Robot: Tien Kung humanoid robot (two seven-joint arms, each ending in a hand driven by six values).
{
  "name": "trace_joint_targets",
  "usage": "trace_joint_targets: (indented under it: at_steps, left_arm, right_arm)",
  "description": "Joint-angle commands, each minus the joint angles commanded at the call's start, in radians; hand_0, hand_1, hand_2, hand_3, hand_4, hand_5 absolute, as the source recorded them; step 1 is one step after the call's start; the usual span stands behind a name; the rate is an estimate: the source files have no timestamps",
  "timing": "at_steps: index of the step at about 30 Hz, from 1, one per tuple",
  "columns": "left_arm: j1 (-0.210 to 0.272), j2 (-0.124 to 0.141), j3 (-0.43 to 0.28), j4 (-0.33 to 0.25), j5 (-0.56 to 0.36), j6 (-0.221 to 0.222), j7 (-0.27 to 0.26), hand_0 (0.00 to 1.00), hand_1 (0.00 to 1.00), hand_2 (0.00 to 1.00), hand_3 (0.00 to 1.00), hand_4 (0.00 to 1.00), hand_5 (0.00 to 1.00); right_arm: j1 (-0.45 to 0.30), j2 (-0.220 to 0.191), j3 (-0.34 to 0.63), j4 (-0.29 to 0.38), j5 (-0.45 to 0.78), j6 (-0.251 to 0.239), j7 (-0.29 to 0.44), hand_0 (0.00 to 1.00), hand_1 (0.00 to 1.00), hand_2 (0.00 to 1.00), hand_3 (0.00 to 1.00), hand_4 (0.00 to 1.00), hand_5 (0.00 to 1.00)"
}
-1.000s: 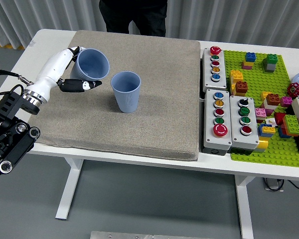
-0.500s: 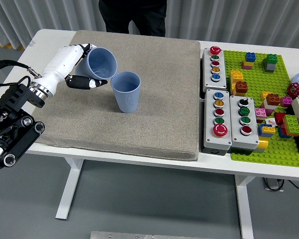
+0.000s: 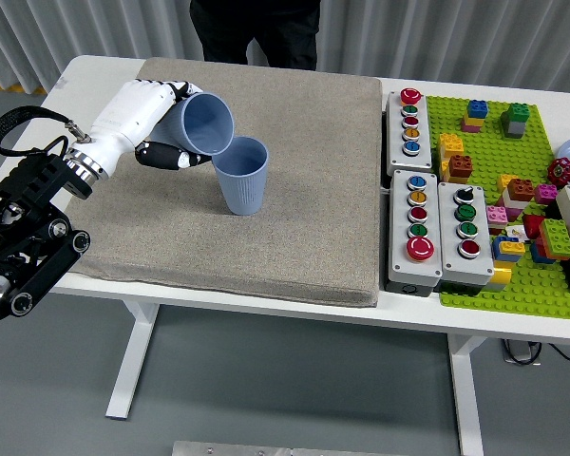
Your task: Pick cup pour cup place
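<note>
Two blue cups show in the head view. One blue cup (image 3: pixel 241 175) stands upright on the grey mat (image 3: pixel 294 228), left of its middle. My left hand (image 3: pixel 161 123), white with black fingertips, is shut on the other blue cup (image 3: pixel 205 124). That held cup is tipped on its side, mouth facing right, with its rim over the standing cup's rim. I cannot see anything coming out of it. My right arm is out of view.
A person in dark clothes (image 3: pixel 256 28) stands at the far side, hands unseen. Right of the mat are three button boxes (image 3: pixel 410 121) (image 3: pixel 417 228) (image 3: pixel 467 233) and a green baseplate (image 3: pixel 513 285) with several toy bricks.
My left hand has carried its cup to the right and up, tilting it further until its mouth leans over the standing cup. The standing cup has not moved.
</note>
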Motion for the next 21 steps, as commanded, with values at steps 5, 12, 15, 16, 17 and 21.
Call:
trace_joint_targets:
  at_steps: [5,12,15,16,17,21]
  left_arm:
    - [-0.010,0.008,0.017,-0.006,0.035,0.010,0.007,0.547,0.503,0.526,0.531,0.790,0.031]
    - [-0.042,0.033,0.073,-0.011,0.076,0.027,0.021,0.547,0.503,0.526,0.531,0.790,0.035]
    - [-0.056,0.044,0.100,-0.014,0.095,0.033,0.027,0.546,0.502,0.526,0.531,0.791,0.035]
    - [-0.058,0.046,0.104,-0.014,0.097,0.034,0.028,0.546,0.502,0.526,0.531,0.791,0.035]
    - [-0.061,0.049,0.109,-0.014,0.100,0.036,0.030,0.546,0.502,0.526,0.531,0.791,0.035]
    - [-0.070,0.058,0.125,-0.015,0.119,0.046,0.039,0.545,0.502,0.525,0.531,0.792,0.035]
  right_arm:
    - [0.000,0.000,-0.001,0.000,0.002,0.000,0.000,0.723,0.700,0.747,0.708,0.332,0.285]
    - [-0.001,0.000,-0.002,0.000,0.003,-0.001,0.000,0.723,0.699,0.747,0.708,0.332,0.286]
    - [-0.001,0.000,-0.002,0.000,0.004,-0.001,0.000,0.724,0.699,0.747,0.708,0.332,0.285]
    - [-0.001,0.000,-0.002,0.000,0.004,-0.001,0.000,0.724,0.699,0.747,0.708,0.332,0.285]
    - [-0.001,0.000,-0.002,0.000,0.004,-0.001,0.000,0.724,0.699,0.747,0.708,0.332,0.285]
    - [0.000,0.000,-0.003,0.000,0.007,-0.001,0.001,0.723,0.700,0.747,0.708,0.332,0.285]
